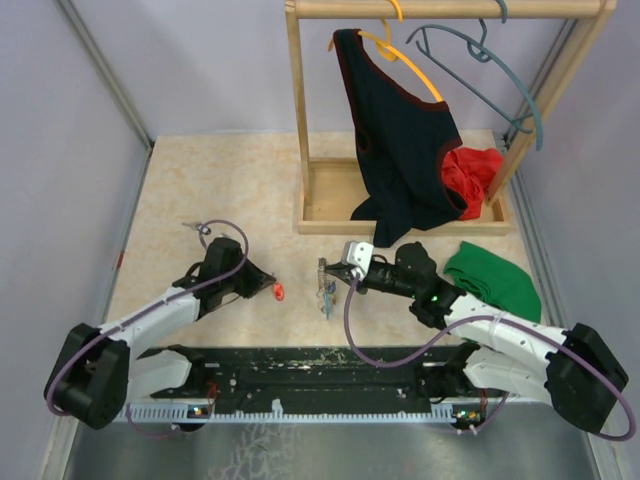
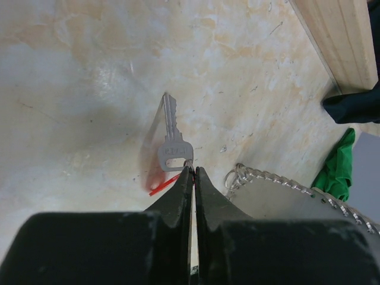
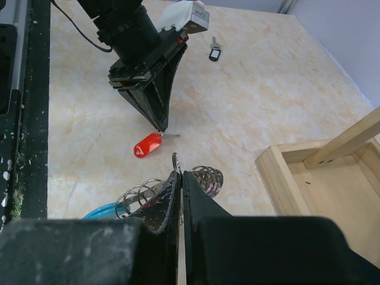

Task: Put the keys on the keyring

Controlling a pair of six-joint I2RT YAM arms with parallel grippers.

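Note:
My left gripper [image 1: 266, 286] is shut, pinching the red key [image 1: 278, 292] at its tips, low over the table. In the left wrist view the key's metal blade [image 2: 171, 133] points away from the closed gripper [image 2: 194, 170], with a sliver of red [image 2: 161, 185] beside it. My right gripper [image 1: 338, 274] is shut on the keyring [image 1: 326, 288]. In the right wrist view the gripper [image 3: 180, 174] clamps a wire loop, with grey coils [image 3: 208, 178] and the light-blue section [image 3: 101, 211] on either side. The red key [image 3: 147, 145] lies just beyond. A black-headed key [image 3: 214, 53] lies farther off.
A wooden clothes rack [image 1: 400, 212] stands at the back right with a dark top [image 1: 400, 140] on an orange hanger, an empty grey-blue hanger [image 1: 500, 90] and red cloth [image 1: 472, 175]. Green cloth [image 1: 495, 280] lies behind my right arm. A small key [image 1: 200, 229] lies far left.

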